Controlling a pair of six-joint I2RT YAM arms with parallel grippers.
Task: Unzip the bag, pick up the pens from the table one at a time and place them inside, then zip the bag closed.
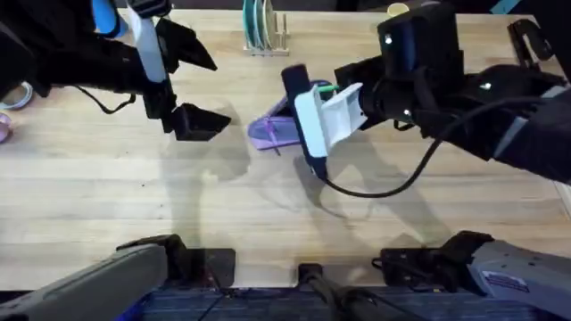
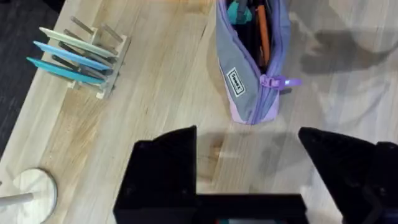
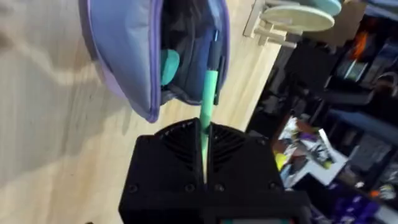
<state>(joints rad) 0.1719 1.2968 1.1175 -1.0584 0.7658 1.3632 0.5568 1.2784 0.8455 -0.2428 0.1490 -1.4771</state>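
Bag (image 2: pixel 252 74) unzipped, mid-table (image 1: pixel 107 187); orange pen (image 2: pixel 263 34) already inside. Right gripper (image 3: pixel 204 158) clamped on green pen (image 3: pixel 208 106), tip entering bag. Left gripper (image 2: pixel 249 165) spread, empty. Zipping left.

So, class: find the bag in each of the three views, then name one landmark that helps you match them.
Overhead: the bag lies mid-table, partly under the right arm.
Left wrist: at top centre, unzipped, an orange pen inside.
Right wrist: at upper left, open, with the green pen in the fingers pointing into it.
Shared landmark: the wooden rack of plates.
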